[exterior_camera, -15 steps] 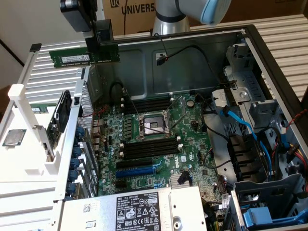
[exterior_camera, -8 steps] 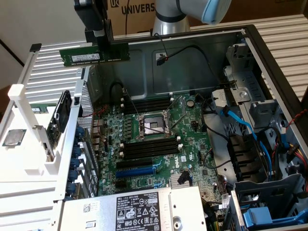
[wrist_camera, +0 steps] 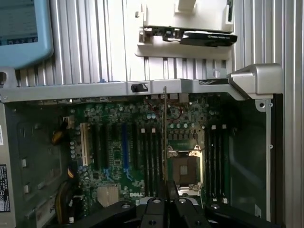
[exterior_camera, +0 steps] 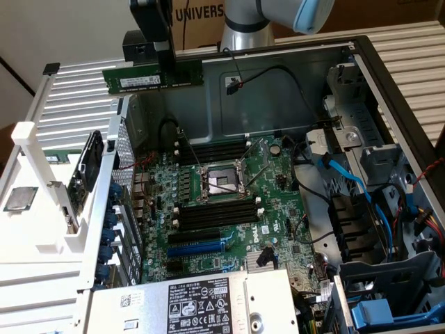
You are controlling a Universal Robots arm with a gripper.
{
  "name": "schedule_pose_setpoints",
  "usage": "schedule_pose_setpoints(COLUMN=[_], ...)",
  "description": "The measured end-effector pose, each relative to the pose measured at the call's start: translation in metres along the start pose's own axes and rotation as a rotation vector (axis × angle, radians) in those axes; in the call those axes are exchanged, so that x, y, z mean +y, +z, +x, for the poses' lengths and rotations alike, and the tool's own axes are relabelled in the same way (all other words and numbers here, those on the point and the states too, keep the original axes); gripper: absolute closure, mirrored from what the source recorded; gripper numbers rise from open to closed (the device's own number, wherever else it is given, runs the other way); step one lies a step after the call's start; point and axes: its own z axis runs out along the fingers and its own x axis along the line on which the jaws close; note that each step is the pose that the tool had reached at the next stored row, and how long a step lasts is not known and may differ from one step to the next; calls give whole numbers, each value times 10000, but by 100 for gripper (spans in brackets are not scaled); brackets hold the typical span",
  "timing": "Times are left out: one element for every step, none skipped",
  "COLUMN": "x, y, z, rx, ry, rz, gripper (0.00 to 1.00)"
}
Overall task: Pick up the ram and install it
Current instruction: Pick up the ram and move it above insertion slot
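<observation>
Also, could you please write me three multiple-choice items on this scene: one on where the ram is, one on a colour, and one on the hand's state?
1. Where is the ram?
A. seated in a motherboard slot
B. held in the air above the open computer case
C. lying on the power supply

2. What colour is the long expansion slot?
A. red
B. white
C. blue

3. What state is the hand in?
A. shut on the ram
B. open and empty
C. shut on a cable

Answers: 1 B, the stick hangs clear above the case's wall. 2 C, it shows blue beside the black slots. 3 A, the hand clamps the stick.
</observation>
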Motion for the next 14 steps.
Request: schedule_pose_setpoints(x=[-22, -65, -89, -112, -138, -163, -188, -213, -237, -262, -288, -312, -337, -359], y=[1, 4, 5, 6, 7, 9, 10, 12, 13, 15, 16, 17, 18, 20], z=[-2, -4, -6, -7, -9, -11, -12, -14, -15, -17, -19, -20, -22, -23], rx=[-1, -3, -5, -5, -5, -7, -7, -9, -9, -11, -11, -12, -14, -14], ry=[-16, -52, -70, -85, -101, -116, -131, -146, -162, -178, -195, -212, -230, -247], rz=[1, 3, 4, 4, 5, 5, 6, 7, 7, 8, 8, 9, 10, 11], gripper=[88, 88, 88, 88, 88, 88, 88, 88, 88, 88, 88, 88, 88, 88])
